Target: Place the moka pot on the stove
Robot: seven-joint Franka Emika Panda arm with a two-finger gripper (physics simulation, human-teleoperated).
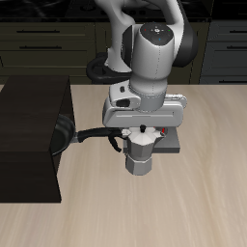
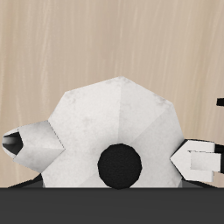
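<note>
The moka pot (image 1: 141, 156) is a small faceted silver pot. It hangs under my gripper (image 1: 143, 133), just in front of the stove (image 1: 174, 145) on the side nearer the table's front edge. The gripper is shut on the pot near its black handle. The stove is a flat grey plate, mostly hidden behind my hand, with a bit of red showing. In the wrist view I look down on the pot's silver lid (image 2: 114, 114) and black knob (image 2: 120, 164). A white handle mount (image 2: 199, 161) is beside it, with bare wooden table around.
A large black box (image 1: 29, 135) stands on the table beside the gripper. A black frying pan (image 1: 64, 135) sits partly inside the box, with its handle (image 1: 94, 133) pointing toward the pot. Dark cabinets line the back.
</note>
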